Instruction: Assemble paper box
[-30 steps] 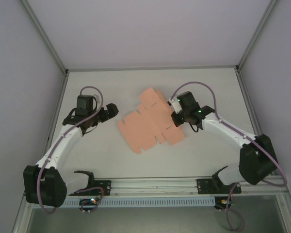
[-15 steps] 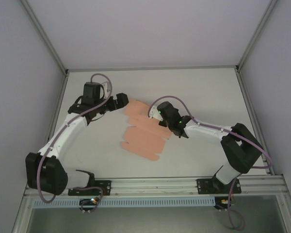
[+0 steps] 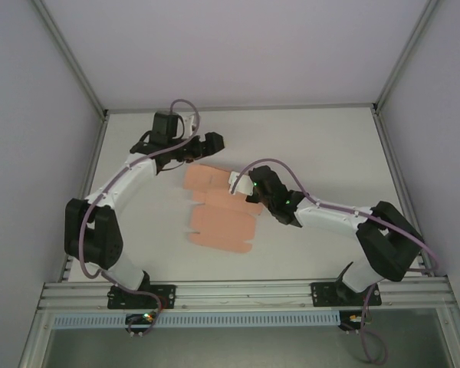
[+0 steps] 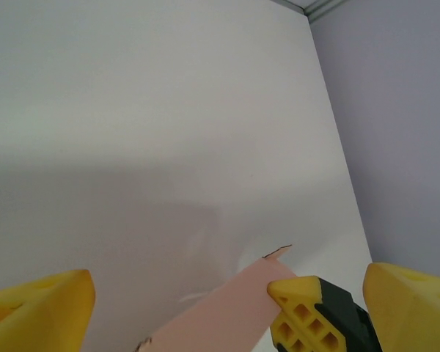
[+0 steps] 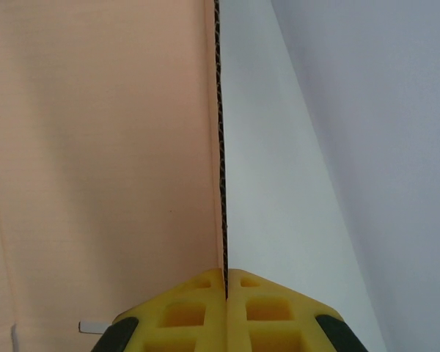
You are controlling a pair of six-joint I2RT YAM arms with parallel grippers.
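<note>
- The paper box is a partly lifted sheet at the middle of the surface, slightly left of centre.
- The right hand pinches one edge of it; the left hand is spread by its far corner.
- Risk: so shallow a pinch may slip or crease the card during folding.

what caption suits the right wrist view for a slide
Jaws of the right gripper clamp the corrugated edge of the salmon-pink paper box

Sheet: the paper box is mid-table, partly lifted, between the two grippers.
Left gripper: behind the sheet's far edge, nothing between its spread fingers.
Right gripper: at the sheet's right side, that edge between its fingers.
</note>
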